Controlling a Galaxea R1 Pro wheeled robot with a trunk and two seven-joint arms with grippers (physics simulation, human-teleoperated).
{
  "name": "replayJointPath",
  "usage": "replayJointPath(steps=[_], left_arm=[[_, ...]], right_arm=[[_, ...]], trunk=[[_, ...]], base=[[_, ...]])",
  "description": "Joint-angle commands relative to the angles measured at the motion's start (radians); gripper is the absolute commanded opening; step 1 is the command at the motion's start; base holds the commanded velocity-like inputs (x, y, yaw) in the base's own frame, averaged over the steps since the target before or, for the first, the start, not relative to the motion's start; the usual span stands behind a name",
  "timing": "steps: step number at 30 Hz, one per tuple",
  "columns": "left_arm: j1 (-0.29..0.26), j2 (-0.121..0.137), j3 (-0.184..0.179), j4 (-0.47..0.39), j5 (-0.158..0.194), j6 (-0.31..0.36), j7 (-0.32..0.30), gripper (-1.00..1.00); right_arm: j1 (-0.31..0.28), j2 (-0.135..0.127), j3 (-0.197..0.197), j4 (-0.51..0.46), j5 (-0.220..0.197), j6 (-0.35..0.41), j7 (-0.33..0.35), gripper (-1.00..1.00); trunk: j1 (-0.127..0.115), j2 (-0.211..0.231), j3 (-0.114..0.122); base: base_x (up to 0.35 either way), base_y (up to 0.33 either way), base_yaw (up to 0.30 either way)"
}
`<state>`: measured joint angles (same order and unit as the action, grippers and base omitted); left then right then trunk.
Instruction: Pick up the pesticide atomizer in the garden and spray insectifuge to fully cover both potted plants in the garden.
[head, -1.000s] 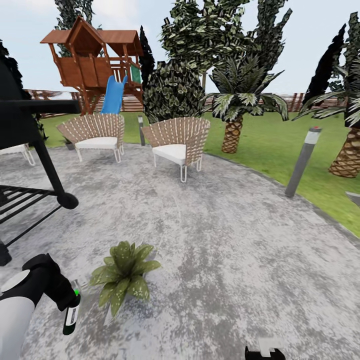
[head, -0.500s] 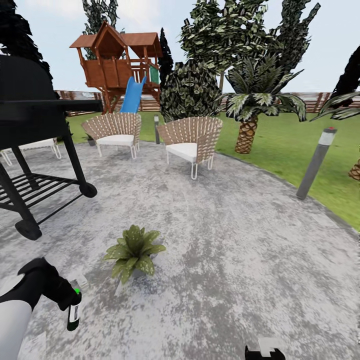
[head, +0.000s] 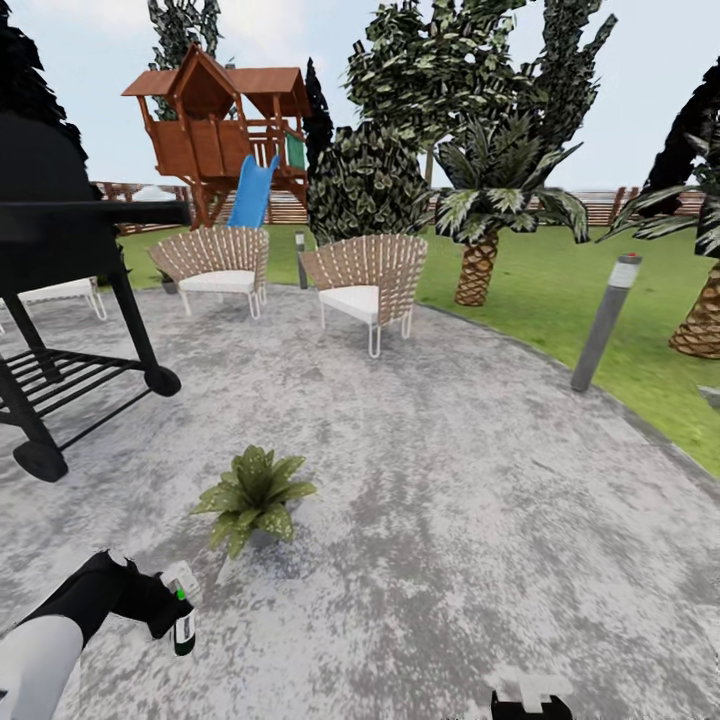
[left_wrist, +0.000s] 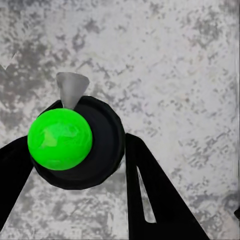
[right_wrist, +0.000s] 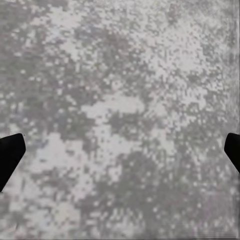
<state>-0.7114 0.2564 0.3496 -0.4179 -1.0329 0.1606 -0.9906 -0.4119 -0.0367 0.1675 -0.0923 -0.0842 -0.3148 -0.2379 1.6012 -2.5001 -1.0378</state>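
My left gripper (head: 168, 603) is shut on the pesticide atomizer (head: 184, 628), a small dark bottle with a green spot, held low over the paving at the lower left of the head view. In the left wrist view the atomizer (left_wrist: 102, 145), with its green ball and grey nozzle, sits between the two black fingers (left_wrist: 150, 190). One potted plant (head: 253, 492), a low green rosette, stands on the paving just ahead and to the right of the atomizer, apart from it. My right gripper (right_wrist: 120, 150) is open above bare paving, with its top (head: 530, 698) showing at the head view's bottom edge.
A black wheeled grill (head: 60, 260) stands at the left. Two wicker chairs (head: 365, 275) (head: 215, 262) sit at the far edge of the round paved patio (head: 450, 480). A grey bollard lamp (head: 604, 322), palms and lawn lie to the right.
The head camera has shifted, so the whole scene has slid. My left gripper with the atomizer has moved rightward, closer to the potted plant. The right gripper stays put.
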Motion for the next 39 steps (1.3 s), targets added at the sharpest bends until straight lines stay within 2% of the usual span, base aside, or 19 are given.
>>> replayJointPath(steps=[1,3,5,6,9,10,11,12,13,14,16,18,22,25,26,28,30,37,39], left_arm=[[0.000,-0.010,0.006,0.001,-0.004,0.007,-0.004,-1.00],[0.000,-0.026,0.004,0.003,-0.005,-0.028,-0.002,-1.00],[-0.001,-0.053,0.002,0.004,-0.010,-0.082,-0.001,-1.00],[-0.002,-0.064,0.001,0.004,-0.011,-0.092,-0.001,-1.00],[-0.008,-0.116,-0.011,0.004,-0.015,-0.109,-0.003,-1.00],[-0.010,-0.130,-0.032,0.003,-0.016,-0.110,-0.004,-1.00],[-0.012,-0.144,-0.064,0.003,-0.017,-0.111,-0.005,-1.00],[-0.015,-0.162,-0.109,0.003,-0.018,-0.111,-0.006,-1.00],[-0.016,-0.172,-0.140,0.002,-0.018,-0.111,-0.008,-1.00],[-0.017,-0.187,-0.209,0.002,-0.018,-0.113,-0.010,-1.00],[-0.016,-0.191,-0.257,0.002,-0.018,-0.114,-0.011,-1.00],[-0.014,-0.192,-0.283,0.002,-0.018,-0.115,-0.011,-1.00],[-0.005,-0.192,-0.294,-0.001,-0.019,-0.122,-0.011,-1.00],[-0.004,-0.192,-0.294,-0.003,-0.018,-0.125,-0.011,-1.00],[-0.003,-0.192,-0.294,-0.004,-0.019,-0.126,-0.011,-1.00],[-0.003,-0.192,-0.293,-0.005,-0.019,-0.128,-0.010,-1.00],[-0.003,-0.199,-0.292,-0.007,-0.018,-0.129,-0.008,-1.00],[-0.003,-0.238,-0.294,-0.009,-0.018,-0.130,-0.004,-1.00],[-0.003,-0.257,-0.329,-0.009,-0.016,-0.151,-0.003,-1.00]], right_arm=[[-0.001,-0.001,0.009,-0.001,-0.008,-0.003,-0.002,1.00],[-0.001,-0.003,0.010,-0.020,-0.003,-0.002,-0.001,1.00],[-0.001,-0.008,0.010,-0.077,0.058,0.000,0.001,1.00],[-0.001,-0.009,0.010,-0.106,0.104,0.000,0.005,1.00],[-0.001,-0.011,0.008,-0.223,0.368,0.002,0.083,1.00],[-0.001,-0.011,0.008,-0.260,0.422,0.003,0.135,1.00],[-0.002,-0.011,0.008,-0.298,0.453,0.003,0.206,1.00],[-0.006,-0.011,0.007,-0.329,0.473,0.003,0.304,1.00],[-0.013,-0.011,0.007,-0.344,0.479,0.003,0.377,1.00],[-0.040,-0.011,0.008,-0.374,0.486,0.004,0.536,1.00],[-0.049,-0.010,0.009,-0.402,0.488,0.005,0.654,1.00],[-0.052,-0.009,0.009,-0.426,0.489,0.004,0.754,1.00],[-0.054,-0.004,0.010,-0.450,0.490,0.003,0.815,1.00],[-0.054,0.001,0.010,-0.453,0.535,0.002,0.838,1.00],[-0.054,0.001,0.010,-0.453,0.544,0.002,0.842,-1.00],[-0.054,0.006,0.011,-0.469,0.553,0.003,0.870,-1.00],[-0.054,0.027,0.011,-0.486,0.556,0.003,0.922,-1.00],[-0.054,0.082,0.012,-0.510,0.558,0.005,0.945,-1.00],[-0.054,0.085,0.012,-0.512,0.557,0.005,0.945,-1.00]], trunk=[[0.000,0.000,0.000],[0.000,0.000,0.000],[0.000,0.000,0.001],[0.000,0.000,0.001],[0.000,0.000,0.001],[0.000,0.000,0.001],[0.000,0.000,0.001],[0.000,0.000,0.001],[0.000,0.000,0.001],[0.000,0.000,0.001],[0.000,0.000,0.001],[0.000,0.000,0.001],[0.000,0.000,0.001],[0.000,0.000,0.001],[0.000,0.000,0.001],[0.000,0.000,0.001],[0.000,0.000,0.001],[0.000,0.000,0.001],[0.000,0.000,0.001]], base=[[0.000,0.000,-0.180],[0.000,0.000,-0.079],[0.000,0.000,-0.026],[0.000,0.000,-0.013],[0.000,0.000,-0.004],[0.000,0.000,0.000],[0.000,0.000,0.000],[0.000,0.000,0.000],[0.000,0.000,0.000],[0.000,0.000,0.000],[0.000,0.000,0.000],[0.000,0.000,0.000],[0.000,0.000,0.000],[0.000,0.000,0.000],[0.000,0.000,0.000],[0.000,0.000,0.000],[0.000,0.000,0.000],[0.000,0.000,0.000],[0.000,0.000,0.000]])
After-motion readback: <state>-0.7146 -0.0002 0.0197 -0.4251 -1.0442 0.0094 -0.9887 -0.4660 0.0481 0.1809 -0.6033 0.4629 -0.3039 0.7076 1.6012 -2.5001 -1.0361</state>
